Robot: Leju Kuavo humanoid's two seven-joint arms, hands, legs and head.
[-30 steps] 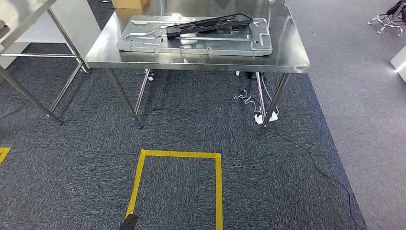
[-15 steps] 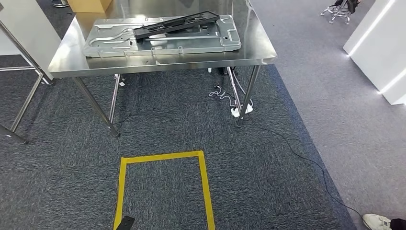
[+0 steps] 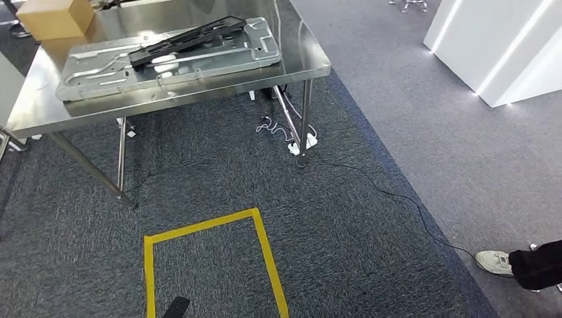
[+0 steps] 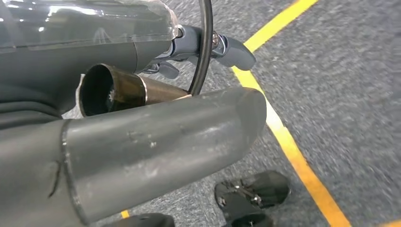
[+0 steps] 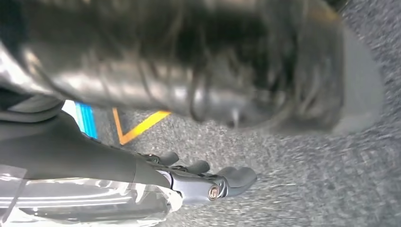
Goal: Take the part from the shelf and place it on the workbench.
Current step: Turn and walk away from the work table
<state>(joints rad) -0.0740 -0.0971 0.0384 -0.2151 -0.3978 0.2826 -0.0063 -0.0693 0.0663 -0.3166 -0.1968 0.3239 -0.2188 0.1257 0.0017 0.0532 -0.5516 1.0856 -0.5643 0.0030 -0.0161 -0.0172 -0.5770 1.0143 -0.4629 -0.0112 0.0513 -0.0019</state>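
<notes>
A long black part [image 3: 182, 40] lies slanted across a flat grey metal plate [image 3: 99, 69] on the steel table [image 3: 301, 63] at the upper left of the head view. My left hand [image 4: 156, 137] hangs over the grey carpet beside a yellow tape line [image 4: 283, 137]. Its thick thumb is stretched out, its fingers [image 4: 231, 49] are apart, and nothing is in it. My right hand [image 5: 189, 177] also hangs above the carpet, its dark fingers held out straight with nothing in them.
A cardboard box [image 3: 56, 16] stands on the table's far left corner. A power strip and cables [image 3: 301, 142] lie by the table's right legs. A yellow tape square [image 3: 265, 258] marks the carpet. A person's shoe [image 3: 494, 262] shows at the right, and a white boxy unit stands far right.
The camera has swung to the right, so the table and tape square slide left in the picture. The white boxy unit and a person's shoe and leg have come into view.
</notes>
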